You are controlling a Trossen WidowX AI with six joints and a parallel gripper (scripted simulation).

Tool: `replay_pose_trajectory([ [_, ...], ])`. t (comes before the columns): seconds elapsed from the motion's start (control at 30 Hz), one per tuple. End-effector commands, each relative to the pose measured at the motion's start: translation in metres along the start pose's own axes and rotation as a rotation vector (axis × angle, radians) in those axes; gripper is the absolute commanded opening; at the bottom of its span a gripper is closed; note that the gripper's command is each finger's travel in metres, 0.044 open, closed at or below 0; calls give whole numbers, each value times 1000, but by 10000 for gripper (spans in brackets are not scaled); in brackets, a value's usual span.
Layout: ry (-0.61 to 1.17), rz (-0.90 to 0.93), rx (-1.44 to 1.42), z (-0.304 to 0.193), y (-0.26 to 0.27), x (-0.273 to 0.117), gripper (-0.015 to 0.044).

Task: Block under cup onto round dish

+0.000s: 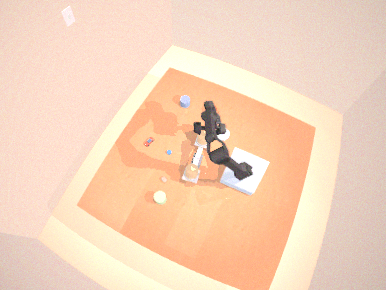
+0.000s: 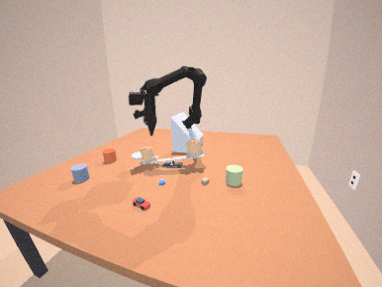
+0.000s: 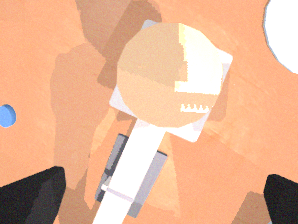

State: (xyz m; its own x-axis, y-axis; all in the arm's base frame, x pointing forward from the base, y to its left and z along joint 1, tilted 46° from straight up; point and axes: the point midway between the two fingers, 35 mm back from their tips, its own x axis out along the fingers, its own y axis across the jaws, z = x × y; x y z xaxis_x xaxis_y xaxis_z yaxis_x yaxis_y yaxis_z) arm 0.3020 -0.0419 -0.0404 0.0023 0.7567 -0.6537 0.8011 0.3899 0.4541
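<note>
A balance beam (image 1: 197, 156) (image 3: 134, 162) carries two tan cups. The cup at the dish end (image 1: 201, 139) (image 2: 146, 153) (image 3: 155, 75) sits lower in the exterior view; the other cup (image 1: 192, 171) (image 2: 194, 146) sits on the raised end. My gripper (image 1: 210, 128) (image 2: 151, 134) (image 3: 168, 184) is open and empty, pointing down above the lower end. In the wrist view that cup lies ahead of the fingertips, roughly centred between them. The round white dish (image 1: 225, 134) (image 2: 137, 155) (image 3: 285, 35) lies beyond this end with no cup above it. The block is not visible.
Around the balance stand a blue cup (image 1: 185, 101) (image 2: 80, 173), a red cup (image 2: 110, 156) and a green cup (image 1: 160, 198) (image 2: 234, 176). A blue disc (image 2: 161, 182) (image 3: 6, 115), a small grey piece (image 2: 205, 181) and a toy car (image 2: 142, 203) lie nearby. The arm stands on a white block (image 1: 245, 186).
</note>
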Motion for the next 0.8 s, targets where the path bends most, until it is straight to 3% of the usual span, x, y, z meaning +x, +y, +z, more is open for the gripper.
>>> replay_pose_trajectory([
  [0.0, 3, -62, 146, 15, 5, 16, 440],
  [0.23, -6, -139, 340, 32, 11, 41, 440],
  [0.77, -5, -141, 345, 32, 9, 57, 440],
])
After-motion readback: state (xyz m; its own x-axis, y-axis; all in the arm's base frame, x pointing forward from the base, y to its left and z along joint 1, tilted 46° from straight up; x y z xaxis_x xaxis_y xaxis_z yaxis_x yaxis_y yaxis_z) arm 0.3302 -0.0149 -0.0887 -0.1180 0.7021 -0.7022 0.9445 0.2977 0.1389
